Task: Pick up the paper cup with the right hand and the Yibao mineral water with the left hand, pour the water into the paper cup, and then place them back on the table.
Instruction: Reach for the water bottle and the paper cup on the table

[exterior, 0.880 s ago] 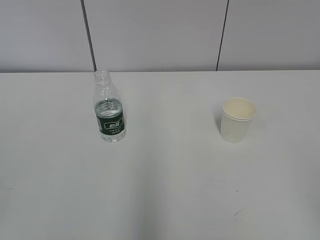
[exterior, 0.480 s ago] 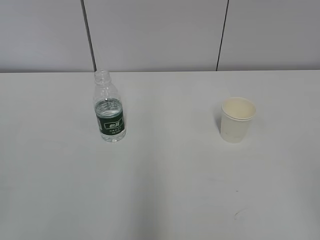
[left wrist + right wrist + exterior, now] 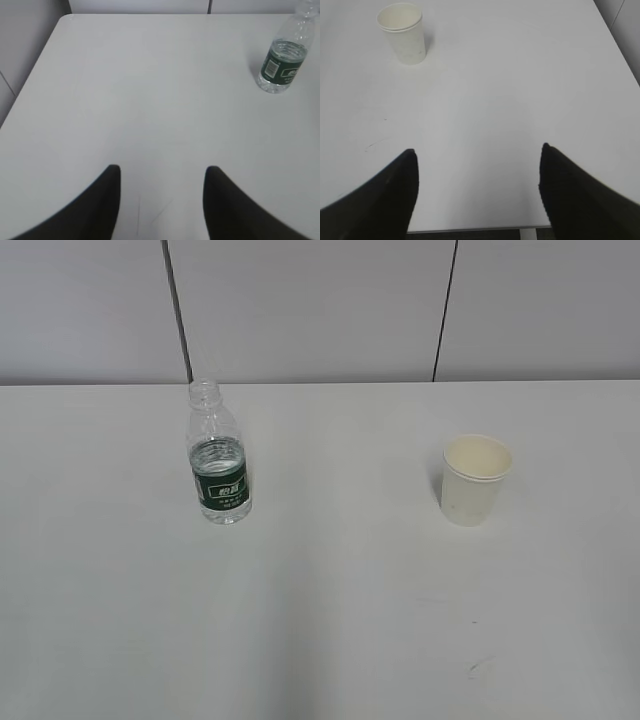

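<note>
The Yibao mineral water bottle (image 3: 218,458) stands upright and capless on the white table (image 3: 330,590), left of centre; it also shows at the upper right of the left wrist view (image 3: 285,55). The cream paper cup (image 3: 474,479) stands upright on the right; it also shows at the upper left of the right wrist view (image 3: 402,33). My left gripper (image 3: 162,172) is open and empty, well short of the bottle. My right gripper (image 3: 477,152) is open and empty near the table's front edge, far from the cup. Neither arm shows in the exterior view.
A grey panelled wall (image 3: 320,310) rises behind the table. The table's left edge (image 3: 35,65) and right edge (image 3: 615,42) show in the wrist views. Faint dark scuffs (image 3: 478,668) mark the tabletop near the front.
</note>
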